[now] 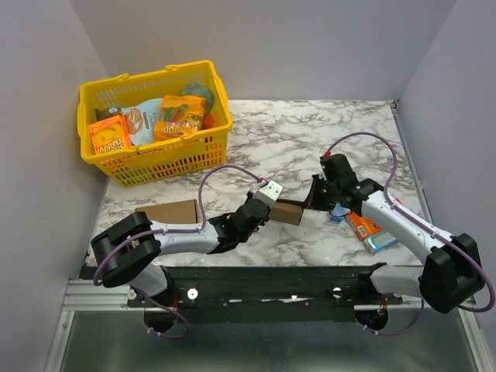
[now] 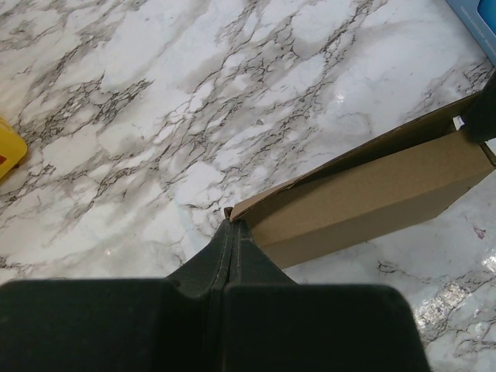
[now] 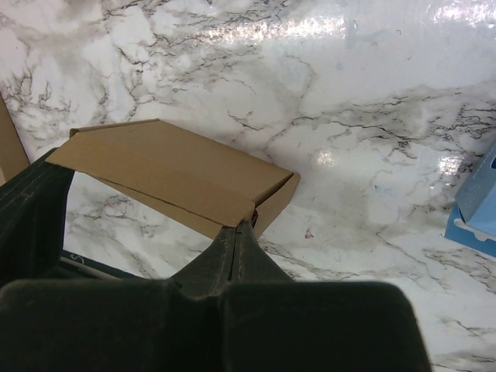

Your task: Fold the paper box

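The left gripper (image 2: 232,226) is pinched shut on one end corner of the paper box (image 2: 364,198), and the right gripper (image 3: 242,229) is clamped on the opposite end. The box spans between them at the near middle of the marble table (image 1: 294,139).

Marble-patterned table (image 1: 310,139) enclosed by plain grey walls (image 1: 256,39).

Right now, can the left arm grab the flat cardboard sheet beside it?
Probably not yet: the left claw is shut on the paper box. The cardboard sheet lies uncovered close beside that arm, so after letting go it likely could.
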Action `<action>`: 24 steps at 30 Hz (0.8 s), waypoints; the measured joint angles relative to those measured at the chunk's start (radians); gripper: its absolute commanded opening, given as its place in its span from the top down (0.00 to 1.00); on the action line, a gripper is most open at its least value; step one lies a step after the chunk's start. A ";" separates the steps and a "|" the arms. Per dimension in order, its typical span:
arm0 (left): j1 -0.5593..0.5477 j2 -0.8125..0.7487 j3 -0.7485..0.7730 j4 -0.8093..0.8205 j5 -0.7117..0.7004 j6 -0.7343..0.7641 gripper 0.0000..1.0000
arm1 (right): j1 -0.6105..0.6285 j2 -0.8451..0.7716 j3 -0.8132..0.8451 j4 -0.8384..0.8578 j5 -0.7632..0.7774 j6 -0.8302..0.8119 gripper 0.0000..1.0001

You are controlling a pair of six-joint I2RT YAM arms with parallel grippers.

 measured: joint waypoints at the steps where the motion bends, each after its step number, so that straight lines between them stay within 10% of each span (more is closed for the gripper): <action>1: 0.000 0.000 0.000 -0.001 0.000 0.000 1.00 | 0.000 0.000 0.000 0.000 0.000 -0.007 0.99; 24: -0.013 0.000 0.000 -0.007 -0.006 -0.014 1.00 | 0.079 -0.048 -0.044 0.013 0.120 -0.098 0.99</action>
